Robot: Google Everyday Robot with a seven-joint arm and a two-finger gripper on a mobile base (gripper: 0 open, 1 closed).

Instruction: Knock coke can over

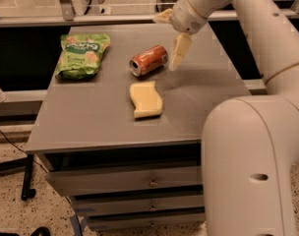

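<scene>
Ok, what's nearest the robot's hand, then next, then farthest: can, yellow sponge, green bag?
1. coke can, tipped over, right beside the hand above the table back.
2. yellow sponge, toward the front edge.
3. green snack bag, far back-left.

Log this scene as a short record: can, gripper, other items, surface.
coke can: lying on its side, silver top facing front-left
gripper: above the table, close to the can's right end, fingers spread, holding nothing
task state: can already down
other items: green snack bag left of the can; pale yellow sponge in front of the can
surface: grey table, drawers below
</scene>
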